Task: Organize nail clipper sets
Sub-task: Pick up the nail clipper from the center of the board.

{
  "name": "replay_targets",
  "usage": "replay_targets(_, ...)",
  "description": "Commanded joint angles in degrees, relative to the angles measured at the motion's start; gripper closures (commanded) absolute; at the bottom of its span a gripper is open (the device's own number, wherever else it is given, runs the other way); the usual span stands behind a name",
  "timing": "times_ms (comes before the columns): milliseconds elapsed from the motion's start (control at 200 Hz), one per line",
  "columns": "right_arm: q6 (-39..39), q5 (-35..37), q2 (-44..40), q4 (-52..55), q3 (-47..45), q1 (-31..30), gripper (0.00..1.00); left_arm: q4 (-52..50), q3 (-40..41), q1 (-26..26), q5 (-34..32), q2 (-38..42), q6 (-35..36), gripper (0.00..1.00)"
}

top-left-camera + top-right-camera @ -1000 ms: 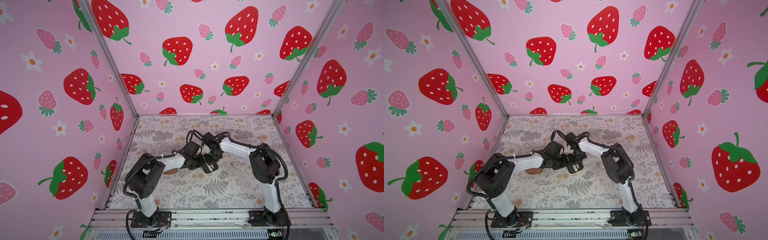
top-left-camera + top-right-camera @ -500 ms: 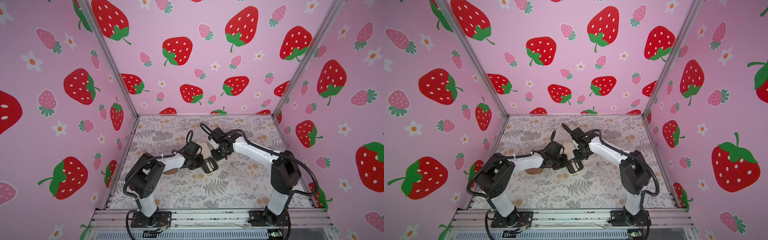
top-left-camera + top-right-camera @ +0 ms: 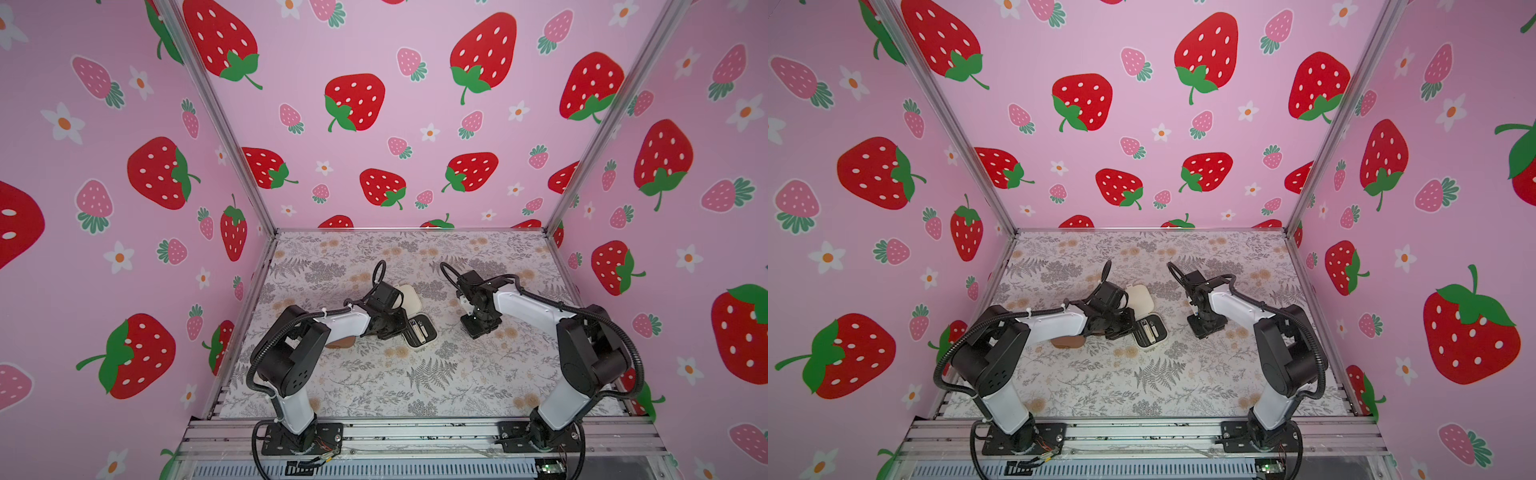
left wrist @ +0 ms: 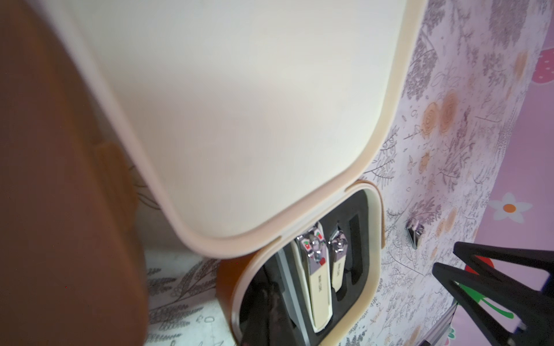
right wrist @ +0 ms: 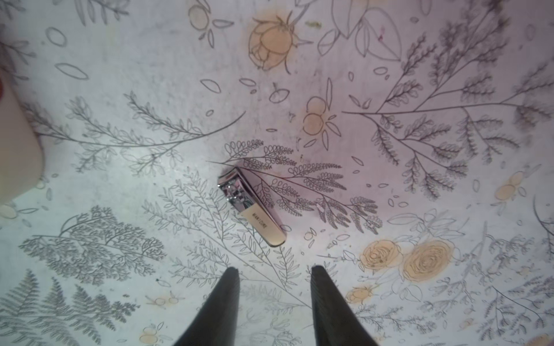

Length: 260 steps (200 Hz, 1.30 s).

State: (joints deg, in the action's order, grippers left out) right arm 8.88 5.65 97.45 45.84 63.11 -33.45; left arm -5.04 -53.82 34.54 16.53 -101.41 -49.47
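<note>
Right claw (image 5: pixel 275 268) parted near loose clipper (image 5: pixel 251 206) — hidden in both top views.

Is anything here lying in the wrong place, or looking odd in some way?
Yes. One small nail clipper lies loose on the table, apart from the open cream case, close to the open right gripper but not gripped. The case holds two clippers, and one slot beside them is empty.

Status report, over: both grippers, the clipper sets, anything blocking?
Left gripper shut beside open cream hinged case, two clippers slotted. Right gripper open, empty, above loose small silvery nail clipper on floral table. Nothing between them.
</note>
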Motion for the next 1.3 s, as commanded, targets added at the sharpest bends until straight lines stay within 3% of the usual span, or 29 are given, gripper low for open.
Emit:
replay_targets(0,-1.9,-2.0,0.0,-3.1,-0.8,0.5,0.57,-2.3,-1.2,0.0,0.2,-2.0,0.3,1.00)
replay_targets(535,-4.0,-3.6,4.7,-6.2,0.1,1.5,0.57,-2.3,-0.8,0.0,-0.3,-1.8,0.1,1.00)
replay_targets(781,-4.0,-4.6,6.1,-6.0,0.8,1.5,0.65,-2.4,-0.7,0.0,-0.4,-1.7,0.1,1.00)
replay_targets(1096,-3.4,-5.5,7.0,-4.7,1.7,1.6,0.90,-2.5,-0.7,0.0,-0.4,-1.7,0.2,1.00)
replay_targets(1296,-2.6,-5.6,5.7,-3.8,1.9,1.5,0.93,-2.4,-0.8,0.0,-0.4,-1.8,0.2,1.00)
